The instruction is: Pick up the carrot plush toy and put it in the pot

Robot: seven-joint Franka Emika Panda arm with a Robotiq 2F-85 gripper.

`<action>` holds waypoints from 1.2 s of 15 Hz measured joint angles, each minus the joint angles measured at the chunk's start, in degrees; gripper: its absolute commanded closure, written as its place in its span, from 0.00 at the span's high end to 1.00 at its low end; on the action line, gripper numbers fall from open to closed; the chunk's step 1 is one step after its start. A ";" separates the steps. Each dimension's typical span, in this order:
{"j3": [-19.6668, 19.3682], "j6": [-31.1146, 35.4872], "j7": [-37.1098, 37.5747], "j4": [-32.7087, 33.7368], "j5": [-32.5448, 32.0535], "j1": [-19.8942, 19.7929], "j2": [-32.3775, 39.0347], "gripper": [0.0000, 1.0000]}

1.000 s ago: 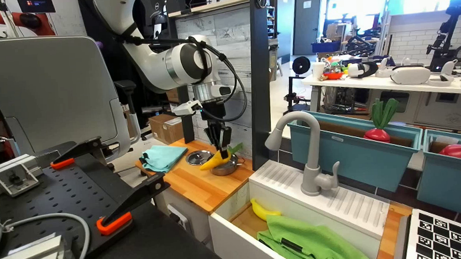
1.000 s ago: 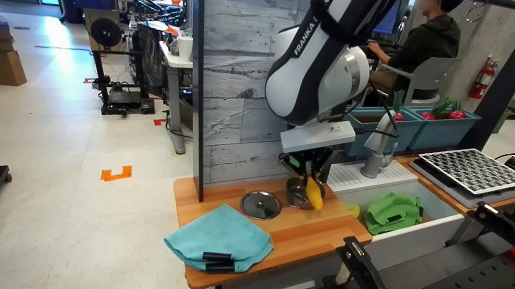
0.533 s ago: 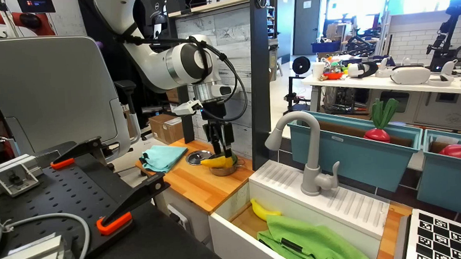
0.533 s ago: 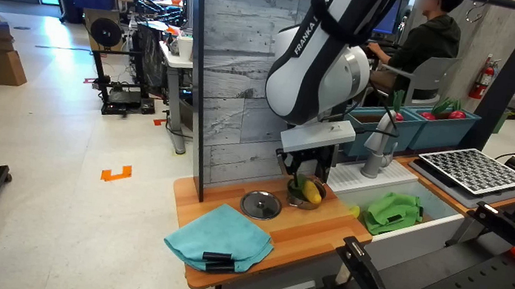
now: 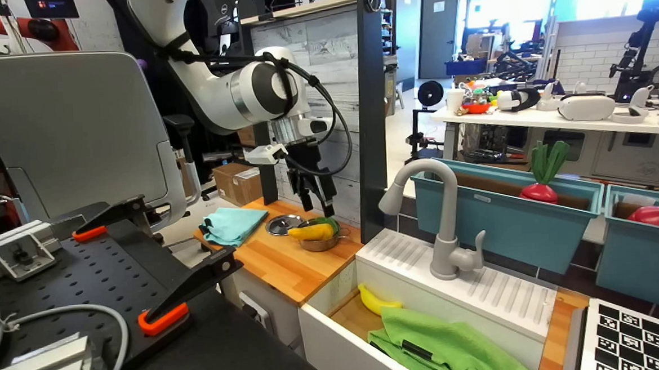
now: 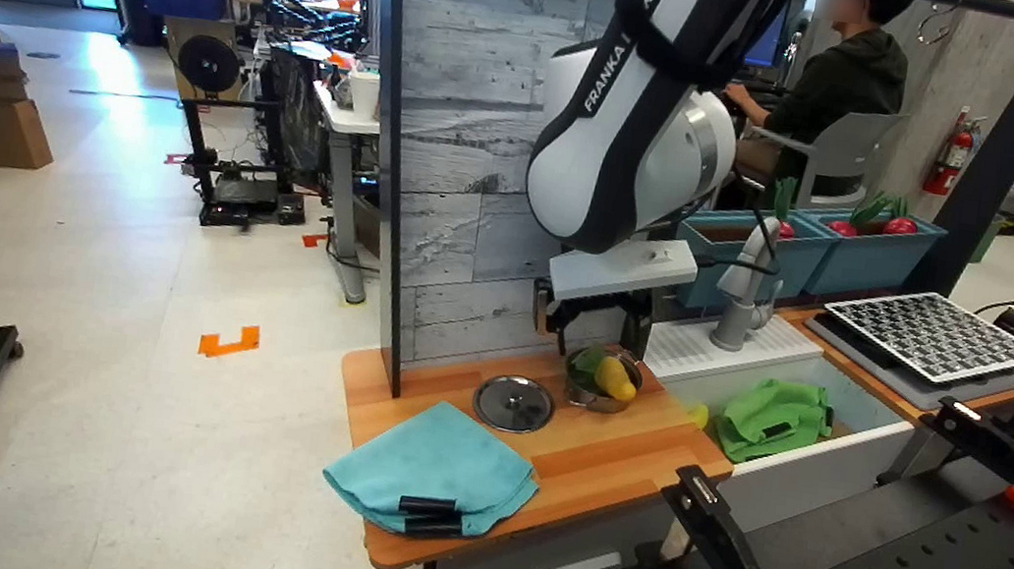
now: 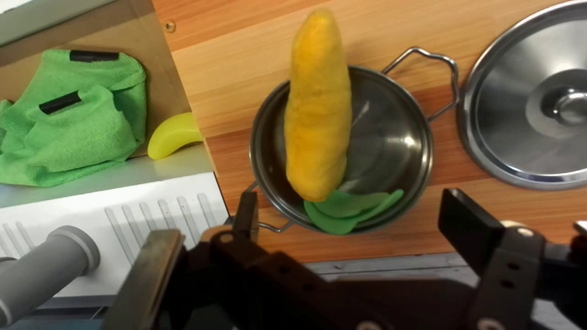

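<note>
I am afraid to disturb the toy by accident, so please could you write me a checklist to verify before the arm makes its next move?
1. Gripper open: ok, its jaws stand wide apart.
2. Gripper clear of the carrot plush toy: ok, the wrist view shows no contact.
3. Toy fully inside the pot: not ok, the green end is in, but the yellow tip sticks out past the rim.
4. Toy steady if bumped: cannot tell.
5. Pot upright on the wooden counter: ok.
6. Lid off the pot: ok, it lies beside it.
</note>
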 measured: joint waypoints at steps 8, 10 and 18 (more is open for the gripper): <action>-3.88 11.08 -0.39 -15.79 -0.16 5.46 -10.29 1.00; -4.81 12.86 -1.71 -20.08 -0.41 6.84 -14.03 1.00; -4.92 13.20 -4.82 -27.14 -1.46 8.16 -20.75 1.00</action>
